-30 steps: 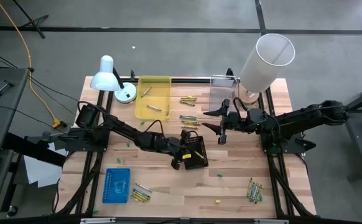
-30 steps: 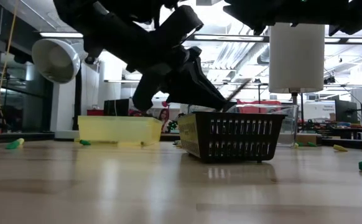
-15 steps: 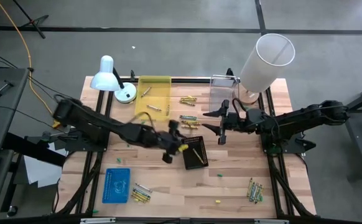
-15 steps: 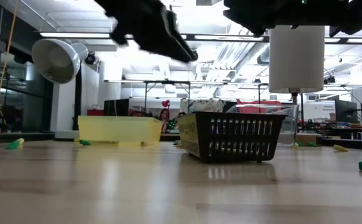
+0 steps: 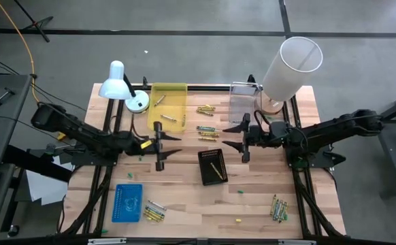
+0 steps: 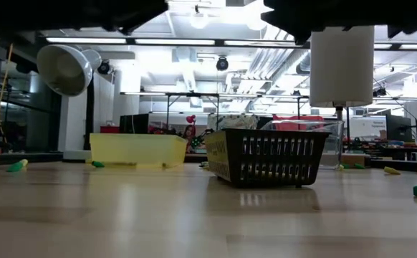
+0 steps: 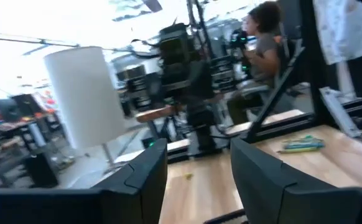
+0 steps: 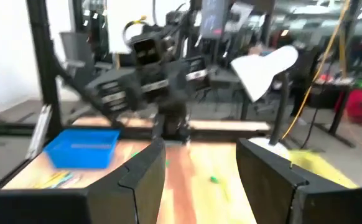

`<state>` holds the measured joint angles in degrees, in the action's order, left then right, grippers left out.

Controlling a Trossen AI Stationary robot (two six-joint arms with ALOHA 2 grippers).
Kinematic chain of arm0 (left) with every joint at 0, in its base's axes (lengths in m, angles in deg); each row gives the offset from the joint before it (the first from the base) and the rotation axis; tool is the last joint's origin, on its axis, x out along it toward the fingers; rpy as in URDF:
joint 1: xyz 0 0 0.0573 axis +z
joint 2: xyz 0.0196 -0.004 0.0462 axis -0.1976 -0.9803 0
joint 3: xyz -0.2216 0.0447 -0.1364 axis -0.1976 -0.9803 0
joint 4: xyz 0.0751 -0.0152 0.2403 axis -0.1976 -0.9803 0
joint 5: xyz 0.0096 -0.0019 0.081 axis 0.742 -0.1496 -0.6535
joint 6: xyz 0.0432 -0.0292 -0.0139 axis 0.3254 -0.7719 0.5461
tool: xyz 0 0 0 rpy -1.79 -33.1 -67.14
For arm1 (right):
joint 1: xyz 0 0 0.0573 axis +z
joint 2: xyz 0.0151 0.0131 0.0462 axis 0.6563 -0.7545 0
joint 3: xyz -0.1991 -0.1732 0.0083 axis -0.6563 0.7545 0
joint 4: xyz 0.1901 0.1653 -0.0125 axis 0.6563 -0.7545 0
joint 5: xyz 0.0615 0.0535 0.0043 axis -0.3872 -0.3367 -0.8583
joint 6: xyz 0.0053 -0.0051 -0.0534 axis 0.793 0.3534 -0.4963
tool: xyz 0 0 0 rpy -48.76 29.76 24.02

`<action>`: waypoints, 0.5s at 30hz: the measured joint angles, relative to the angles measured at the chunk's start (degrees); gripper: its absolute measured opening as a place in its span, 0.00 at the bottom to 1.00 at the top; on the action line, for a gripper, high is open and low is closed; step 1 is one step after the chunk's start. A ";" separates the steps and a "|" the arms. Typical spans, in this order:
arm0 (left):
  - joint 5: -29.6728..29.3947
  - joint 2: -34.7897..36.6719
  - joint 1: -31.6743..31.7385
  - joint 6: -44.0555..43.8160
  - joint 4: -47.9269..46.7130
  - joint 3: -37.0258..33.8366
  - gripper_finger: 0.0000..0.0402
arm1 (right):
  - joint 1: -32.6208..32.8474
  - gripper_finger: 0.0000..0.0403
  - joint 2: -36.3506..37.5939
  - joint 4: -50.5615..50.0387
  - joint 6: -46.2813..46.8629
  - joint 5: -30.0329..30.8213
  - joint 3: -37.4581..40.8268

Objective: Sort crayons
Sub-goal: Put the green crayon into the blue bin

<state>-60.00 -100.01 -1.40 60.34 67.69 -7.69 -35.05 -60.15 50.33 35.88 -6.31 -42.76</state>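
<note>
1. Well, the crayons (image 5: 205,109) are scattered across the counter (image 5: 184,197): a few loose between the yellow tray (image 5: 167,92) and the clear bin (image 5: 242,102), a bundle beside the blue tray (image 5: 127,202), another bundle (image 5: 277,207) near the front right corner.
2. Some look sorted: two or three lie in the yellow tray, and one rests in the black basket (image 5: 213,167) at mid-counter. I'd judge most of the job is left, since the loose groups outnumber what is in the containers.
3. Over the counter, the left end effector (image 5: 160,144) hovers between the yellow tray and the basket, jaws apart, nothing between them. The right end effector (image 5: 244,138) hangs opposite, just past the basket, also spread and empty.
4. From overhead you get the whole layout, with the desk lamp (image 5: 120,85) and the white cylinder (image 5: 290,64) at the back edge.
5. At counter height, the basket (image 6: 266,155) hides its contents behind its slotted wall, and both arms are only dark shapes at the top.
6. Looking along the left wrist, a crayon bundle (image 7: 302,144) and a person (image 7: 265,37) seated beyond the counter turn up, which the overhead misses; the right wrist catches the blue tray (image 8: 84,146).
</note>
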 joint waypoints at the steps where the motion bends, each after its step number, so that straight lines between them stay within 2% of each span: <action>1: -0.75 0.60 0.00 0.63 0.62 -0.89 0.40 | 0.68 0.47 0.95 -4.36 1.24 0.02 -1.15; 3: -1.40 1.46 0.04 2.43 1.27 -1.45 0.40 | 2.28 0.47 2.39 -16.81 4.37 0.05 -5.66; 5: -1.43 2.00 0.03 3.33 1.33 -1.55 0.40 | 4.41 0.47 2.88 -34.65 9.73 1.36 -12.20; 8: -1.42 2.29 0.02 2.96 1.21 -1.59 0.40 | 8.04 0.47 0.99 -61.09 25.08 5.08 -22.76; 10: -1.41 2.29 0.02 2.94 1.21 -1.59 0.40 | 10.75 0.47 -0.95 -74.86 37.75 5.25 -28.78; 12: -1.40 2.29 -0.01 2.87 1.27 -1.59 0.40 | 13.96 0.47 -3.08 -85.42 50.15 4.35 -33.03; 15: -1.42 2.29 -0.13 2.68 1.16 -1.59 0.40 | 19.48 0.47 -5.91 -94.41 65.90 1.61 -36.31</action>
<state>-61.42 -97.73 -1.53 63.03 68.85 -9.28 -15.57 -66.06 -44.09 101.78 -4.70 -79.06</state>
